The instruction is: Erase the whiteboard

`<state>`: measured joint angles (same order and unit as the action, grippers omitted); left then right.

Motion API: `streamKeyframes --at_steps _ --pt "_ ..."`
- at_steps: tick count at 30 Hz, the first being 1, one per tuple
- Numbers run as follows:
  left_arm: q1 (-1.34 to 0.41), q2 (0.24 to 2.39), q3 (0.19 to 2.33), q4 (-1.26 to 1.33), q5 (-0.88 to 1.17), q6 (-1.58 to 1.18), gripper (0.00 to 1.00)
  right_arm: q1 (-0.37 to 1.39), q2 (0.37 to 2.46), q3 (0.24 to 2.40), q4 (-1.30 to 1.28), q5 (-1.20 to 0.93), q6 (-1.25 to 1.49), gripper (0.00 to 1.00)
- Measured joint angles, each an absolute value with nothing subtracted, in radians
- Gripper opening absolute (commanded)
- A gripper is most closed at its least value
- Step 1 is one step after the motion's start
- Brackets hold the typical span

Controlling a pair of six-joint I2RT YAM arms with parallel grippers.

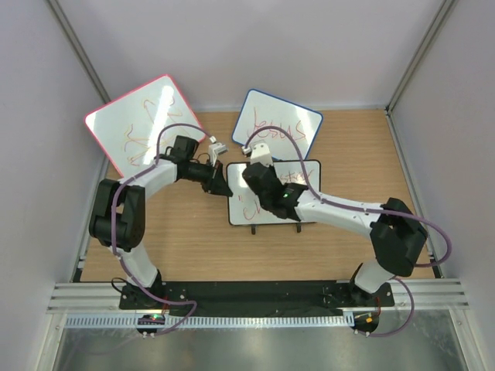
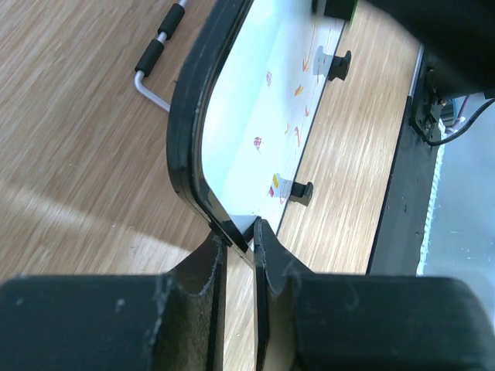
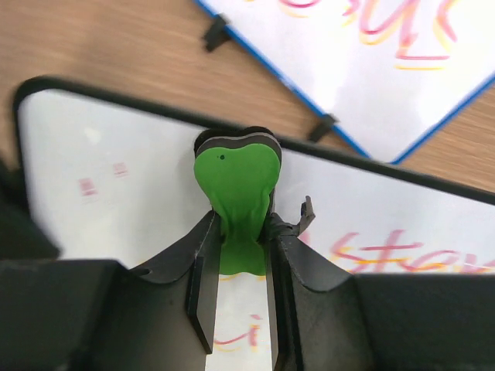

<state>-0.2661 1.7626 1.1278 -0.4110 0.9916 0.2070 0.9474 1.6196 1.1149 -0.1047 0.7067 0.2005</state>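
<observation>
The whiteboard (image 1: 246, 210), black-framed with two small feet, lies mid-table and bears red and yellow writing. My left gripper (image 1: 223, 188) is at its left edge; in the left wrist view the gripper (image 2: 238, 230) is shut on the board's black frame (image 2: 186, 139) at a rounded corner. My right gripper (image 1: 257, 168) is over the board near its far edge. In the right wrist view it (image 3: 238, 224) is shut on a green eraser (image 3: 236, 182) held above the white surface (image 3: 116, 201), with red writing (image 3: 387, 255) to its right.
A larger pink-red-framed board (image 1: 147, 124) lies at the back left. A blue-framed board (image 1: 278, 124) with writing lies behind the whiteboard and shows in the right wrist view (image 3: 371, 54). A metal bar with black grips (image 2: 155, 54) lies on the wood.
</observation>
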Motion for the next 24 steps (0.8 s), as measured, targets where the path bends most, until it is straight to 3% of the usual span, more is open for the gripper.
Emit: streamKeyframes --at_steps 5,16,24 --pt "-0.267 1.763 1.128 -0.413 0.990 0.208 0.00 0.897 1.583 1.098 -0.120 0.739 0.195 0.01" --pt "-0.266 1.762 1.128 -0.420 0.970 0.200 0.00 1.031 1.828 1.383 -0.216 0.715 0.133 0.01" --pt "-0.268 1.757 1.128 -0.425 0.964 0.202 0.00 1.033 1.810 1.350 -0.222 0.688 0.189 0.01"
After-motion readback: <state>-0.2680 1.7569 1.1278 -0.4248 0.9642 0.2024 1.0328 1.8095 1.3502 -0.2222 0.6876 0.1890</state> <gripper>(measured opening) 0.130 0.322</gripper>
